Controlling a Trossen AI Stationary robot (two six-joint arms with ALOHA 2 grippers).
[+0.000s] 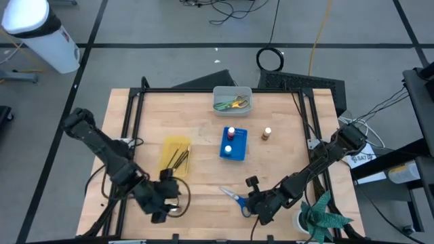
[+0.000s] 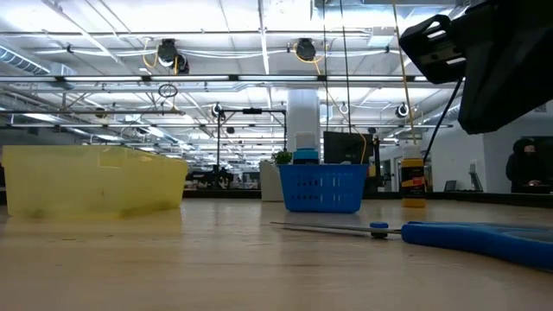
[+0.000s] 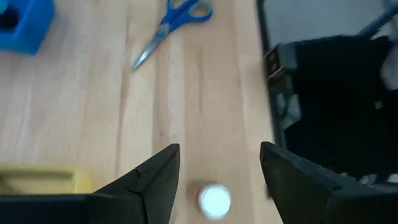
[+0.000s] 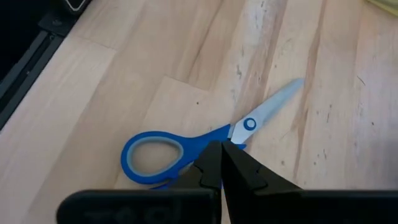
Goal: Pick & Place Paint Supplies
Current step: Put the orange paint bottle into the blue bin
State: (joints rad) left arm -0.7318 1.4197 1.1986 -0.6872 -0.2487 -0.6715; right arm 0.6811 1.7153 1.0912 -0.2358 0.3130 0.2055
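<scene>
Blue-handled scissors (image 1: 234, 198) lie flat on the wood near the table's front edge, blades toward the left; they also show in the low view (image 2: 471, 235). My right gripper (image 4: 221, 148) hangs shut just above their handle near the pivot (image 4: 249, 124), beside them in the high view (image 1: 253, 206). My left gripper (image 1: 161, 202) is at the front left, open. Between its fingers (image 3: 219, 148), lower down, a small white-topped bottle (image 3: 214, 200) stands on the table, clear of both fingers.
A yellow tray (image 1: 175, 154) holds thin dark brushes. A blue tray (image 1: 233, 144) holds a red and a white-topped bottle; a brown bottle (image 1: 267, 133) stands beside it. The grey bin (image 1: 232, 99) at the far edge holds green and yellow scissors. A green plant (image 1: 323, 215) sits front right.
</scene>
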